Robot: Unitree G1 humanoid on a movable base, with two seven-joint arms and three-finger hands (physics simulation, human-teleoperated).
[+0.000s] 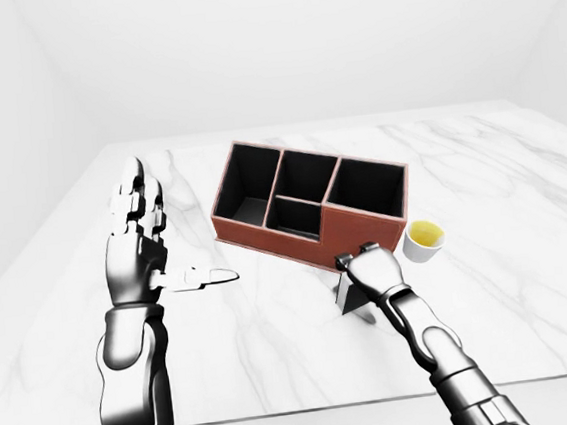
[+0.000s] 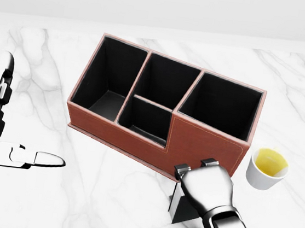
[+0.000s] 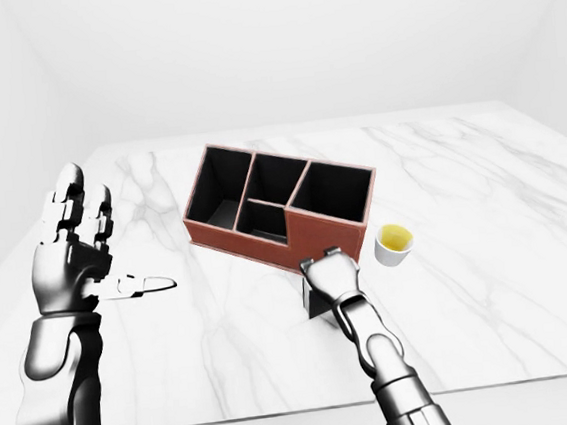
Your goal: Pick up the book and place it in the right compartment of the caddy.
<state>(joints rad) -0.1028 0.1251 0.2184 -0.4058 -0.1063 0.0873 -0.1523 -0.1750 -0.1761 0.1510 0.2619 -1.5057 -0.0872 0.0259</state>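
A: Left hand [image 1: 138, 249]?
B: Raised over counter [image 1: 276, 344], fingers [image 1: 139, 191] spread open, touching nothing.
A: Book [image 2: 186, 208]?
B: Upright on counter, just below caddy [image 2: 167, 107], beside right compartment.
A: Right hand [image 2: 206, 187]?
B: Fingers open over book's top edge, not yet gripping it.

A white marble table [image 1: 523, 199] carries a brown caddy [image 2: 204, 144], a white cup [image 2: 267, 169] just right of it, and a dark book [image 2: 183, 210] standing below the caddy.
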